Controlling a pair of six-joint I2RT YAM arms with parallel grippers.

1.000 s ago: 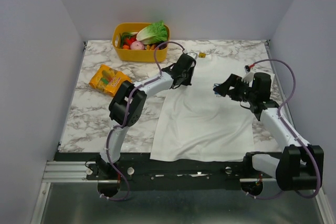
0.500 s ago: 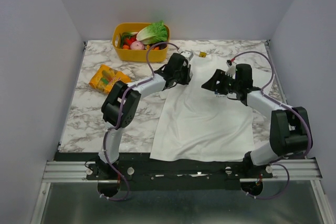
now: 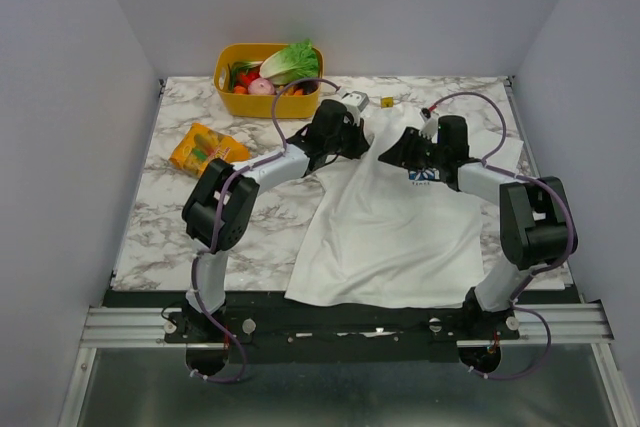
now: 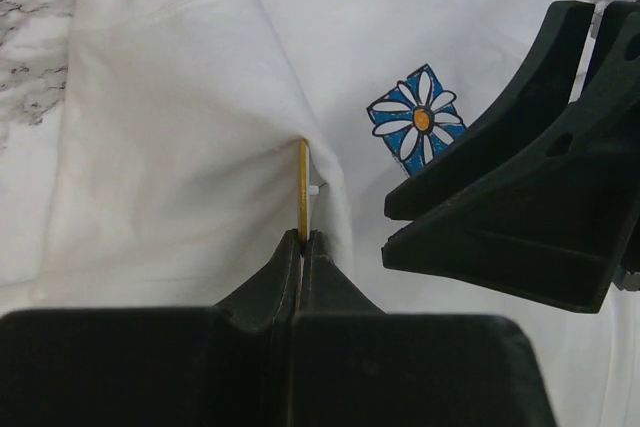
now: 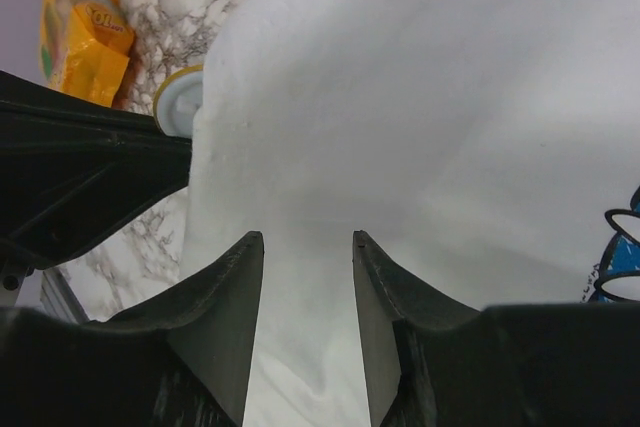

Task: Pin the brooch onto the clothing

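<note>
The white T-shirt (image 3: 390, 222) lies on the marble table, its blue flower print (image 3: 420, 175) facing up. In the left wrist view my left gripper (image 4: 302, 239) is shut on the gold brooch (image 4: 302, 187), seen edge-on against a raised fold of the shirt (image 4: 190, 157), left of the print (image 4: 420, 119). My right gripper (image 5: 307, 239) is half open over the shirt (image 5: 420, 97), facing the brooch (image 5: 178, 102), which peeks out behind the fold. In the top view the left gripper (image 3: 362, 142) and right gripper (image 3: 392, 154) nearly meet above the chest. The brooch is hidden there.
A yellow basket (image 3: 228, 99) of vegetables stands at the back left. An orange snack packet (image 3: 207, 151) lies left of the left arm and also shows in the right wrist view (image 5: 85, 37). A yellow collar tag (image 3: 386, 103) lies at the shirt's top.
My right gripper has swung left across the shirt to sit close to the left gripper. The left gripper shifted slightly and the shirt's upper part has bunched; the print now shows.
</note>
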